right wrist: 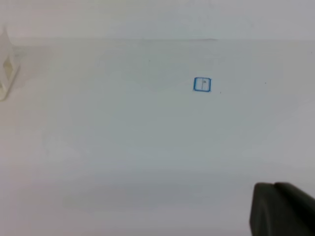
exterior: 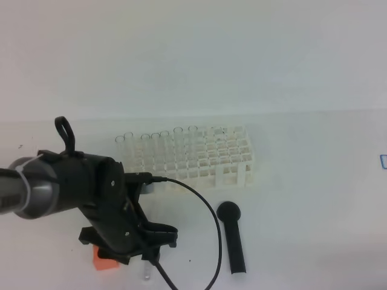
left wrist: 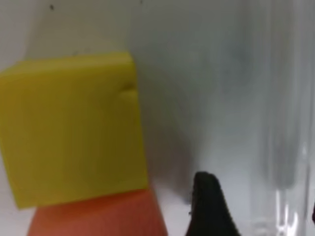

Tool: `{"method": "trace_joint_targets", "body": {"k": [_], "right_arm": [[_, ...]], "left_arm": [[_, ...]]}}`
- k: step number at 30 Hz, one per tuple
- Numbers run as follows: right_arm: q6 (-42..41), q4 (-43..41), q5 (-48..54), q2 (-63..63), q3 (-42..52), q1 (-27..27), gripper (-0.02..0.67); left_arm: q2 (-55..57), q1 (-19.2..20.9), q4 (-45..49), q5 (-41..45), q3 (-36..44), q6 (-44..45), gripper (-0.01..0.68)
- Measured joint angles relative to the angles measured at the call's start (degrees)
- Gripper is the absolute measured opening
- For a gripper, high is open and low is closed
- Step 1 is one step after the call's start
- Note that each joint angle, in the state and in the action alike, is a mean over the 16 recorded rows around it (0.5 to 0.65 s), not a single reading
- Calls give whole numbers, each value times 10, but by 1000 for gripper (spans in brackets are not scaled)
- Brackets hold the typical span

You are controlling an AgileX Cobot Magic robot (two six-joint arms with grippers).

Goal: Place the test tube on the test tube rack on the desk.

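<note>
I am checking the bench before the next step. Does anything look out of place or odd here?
Yes, one thing. A test tube lies flat on the desk, under the left gripper, while other tubes stand upright in the test tube rack. The yellow block and black tool simply rest there.

The desk point(exterior: 314, 181) is plain white. The test tube rack point(exterior: 221, 158) at centre frame is white, holding clear glass tubes. The black round-headed tool point(exterior: 233, 235) lies lower right of centre. At lower left, the black left arm point(exterior: 103, 199) covers an orange block point(exterior: 104, 261). In the left wrist view, a yellow block point(left wrist: 74, 128) fills the left, orange below it. A small blue-outlined square point(right wrist: 202, 84) marks the desk in the right wrist view.
</note>
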Motion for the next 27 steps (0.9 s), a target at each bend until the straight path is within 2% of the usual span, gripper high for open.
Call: {"method": "trace_joint_targets", "body": {"k": [5,19,22,27], "right_arm": [[0,0,0,0,0,0,-1],[0,-6,0,0,0,0,-1],[0,-9,0,0,0,0,-1],[0,-18,-2,0,0,0,-1]], "left_arm": [[21,0,2,-4,0,12,375],[22,0,-5,-4,0,59,26],[3,0,-11,-6,0,78,0],[-50,0,-51,-5,0,157,-1]]}}
